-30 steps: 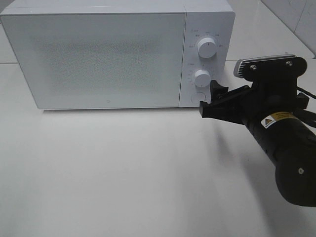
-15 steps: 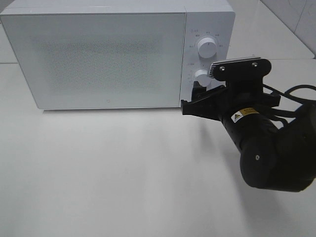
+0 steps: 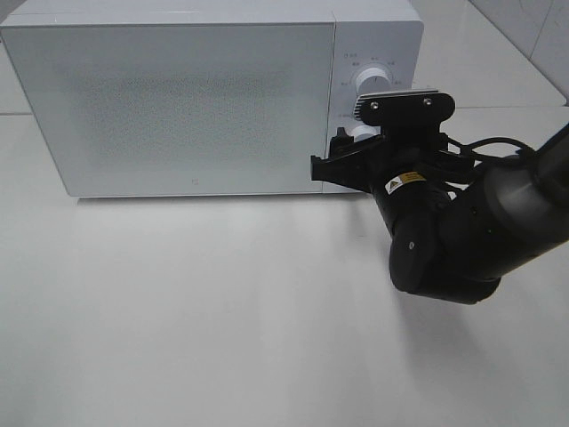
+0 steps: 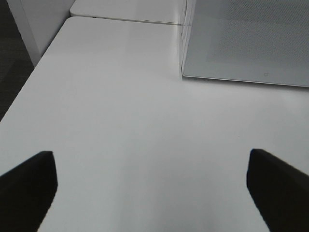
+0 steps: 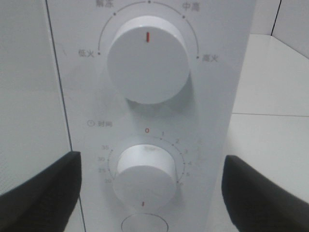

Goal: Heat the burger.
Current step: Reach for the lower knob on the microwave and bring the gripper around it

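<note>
Right claw (image 3: pixel 327 154), released, now closer to timer knob (image 5: pixel 146 169), scale 0 to 35; left claw (image 4: pixel 149 164) released too

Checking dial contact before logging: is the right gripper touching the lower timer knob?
Apart. The right wrist view shows the right gripper open, its fingers flanking the timer knob with white microwave panel visible on both sides.

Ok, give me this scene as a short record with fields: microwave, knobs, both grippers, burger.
microwave: on the table, door closed
upper knob: red mark pointing up
lower knob: not gripped
right gripper: jaws open, either side of lower knob, holding nothing
left gripper: jaws open, over the table, holding nothing
burger: not in view
</note>
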Action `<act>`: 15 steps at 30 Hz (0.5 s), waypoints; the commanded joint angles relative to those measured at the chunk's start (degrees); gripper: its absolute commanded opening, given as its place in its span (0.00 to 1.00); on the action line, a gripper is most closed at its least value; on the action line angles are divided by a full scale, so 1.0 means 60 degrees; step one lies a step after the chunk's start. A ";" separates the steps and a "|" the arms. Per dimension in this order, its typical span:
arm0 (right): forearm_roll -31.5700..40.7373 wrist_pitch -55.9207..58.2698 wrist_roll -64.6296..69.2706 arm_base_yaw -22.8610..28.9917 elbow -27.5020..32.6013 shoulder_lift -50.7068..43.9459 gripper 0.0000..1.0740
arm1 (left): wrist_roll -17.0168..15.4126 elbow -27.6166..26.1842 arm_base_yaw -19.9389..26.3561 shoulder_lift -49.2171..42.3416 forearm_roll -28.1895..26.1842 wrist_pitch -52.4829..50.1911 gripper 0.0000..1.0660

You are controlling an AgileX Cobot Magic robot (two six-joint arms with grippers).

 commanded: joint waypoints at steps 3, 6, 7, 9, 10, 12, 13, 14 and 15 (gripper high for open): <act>-0.0095 -0.0659 -0.0124 -0.0105 -0.0525 0.0439 0.71 | -0.0048 0.0029 0.0010 -0.0143 -0.0038 -0.0086 0.94; -0.0095 -0.0497 -0.0124 -0.0153 -0.0640 0.0544 0.71 | -0.0048 0.0029 0.0010 -0.0143 -0.0038 -0.0086 0.94; -0.0095 -0.0525 -0.0124 -0.0153 -0.0697 0.0573 0.71 | -0.0048 0.0029 0.0010 -0.0143 -0.0038 -0.0086 0.94; -0.0115 -0.0525 -0.0124 -0.0258 -0.0764 0.0573 0.71 | -0.0048 0.0029 0.0010 -0.0143 -0.0038 -0.0086 0.94; -0.0153 -0.0497 -0.0124 -0.0267 -0.0812 0.0583 0.71 | -0.0048 0.0029 0.0010 -0.0143 -0.0038 -0.0086 0.94; -0.0162 -0.0497 -0.0124 -0.0267 -0.0812 0.0602 0.71 | -0.0048 0.0029 0.0010 -0.0143 -0.0038 -0.0086 0.94; -0.0210 -0.0353 -0.0105 -0.0382 -0.0850 0.0602 0.71 | -0.0048 0.0029 0.0010 -0.0143 -0.0038 -0.0086 0.94; -0.0210 -0.0353 -0.0105 -0.0382 -0.0850 0.0602 0.71 | -0.0048 0.0029 0.0010 -0.0143 -0.0038 -0.0086 0.94; -0.0267 -0.0315 -0.0076 -0.0420 -0.0859 0.0602 0.71 | -0.0048 0.0029 0.0010 -0.0143 -0.0038 -0.0086 0.94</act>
